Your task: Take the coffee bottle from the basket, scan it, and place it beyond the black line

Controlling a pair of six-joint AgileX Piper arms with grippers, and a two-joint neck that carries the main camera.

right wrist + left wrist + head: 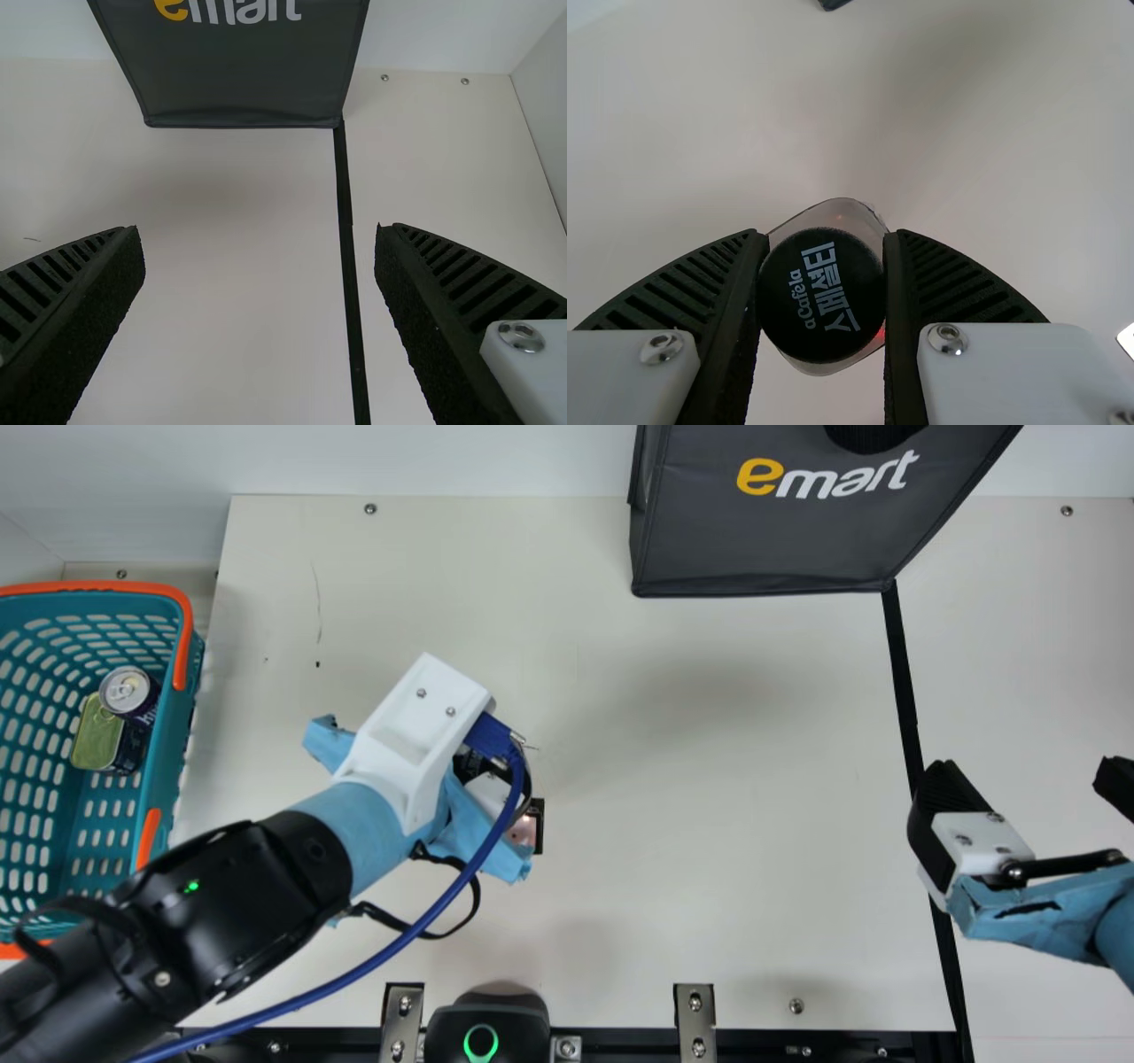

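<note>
In the main view my left gripper [478,824] is over the table left of centre, mostly covered by its own wrist and a blue cable. A lit bit of the coffee bottle [523,830] peeks out beside it. Seen from the left wrist, my left gripper [822,237] is shut on the coffee bottle [822,297], black cap toward the camera, with a small red glow at its side. My right gripper [1030,772], by the black line [905,691], stands open and holds nothing. From its wrist, the right gripper [260,228] has the black line [346,239] between its fingers.
A teal basket [164,766] with cans stands at the far left. A dark bag [762,540] stands at the back, its corner meeting the black line. The scanner [483,1027] with a green ring light sits at the front edge, near metal brackets.
</note>
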